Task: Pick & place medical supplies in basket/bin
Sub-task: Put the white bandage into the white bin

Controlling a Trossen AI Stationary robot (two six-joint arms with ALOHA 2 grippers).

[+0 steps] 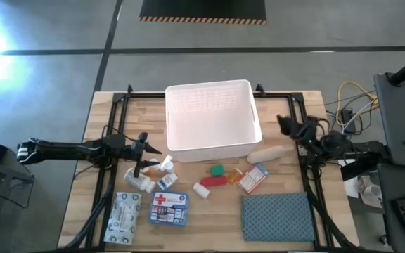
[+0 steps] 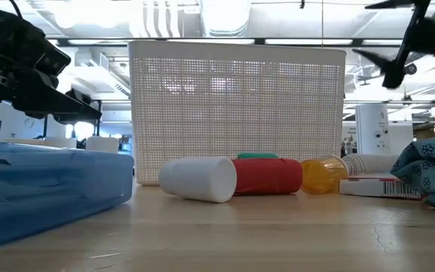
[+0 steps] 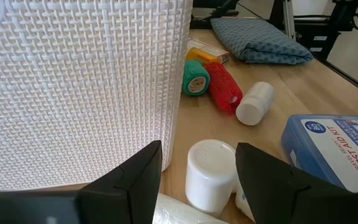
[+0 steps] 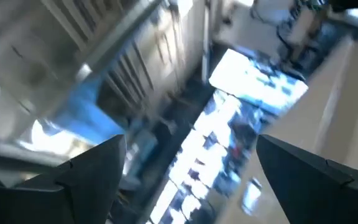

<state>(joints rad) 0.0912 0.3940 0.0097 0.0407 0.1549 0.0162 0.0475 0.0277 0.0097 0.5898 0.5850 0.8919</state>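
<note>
Both left gripper (image 3: 197, 180) fingers are raised above the table.

Blue first-aid box (image 3: 337, 149) lid reads "FIRST AID KIT"; red cross on lid.

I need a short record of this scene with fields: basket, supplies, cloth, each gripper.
basket: white basket, far middle of the table, nothing seen inside
supplies: all on the table in front of the basket; first-aid box, white bottle, red pack, green pack
cloth: blue-grey cloth, near right
left gripper: part open, raised above the table
right gripper: open, raised beside the basket
</note>
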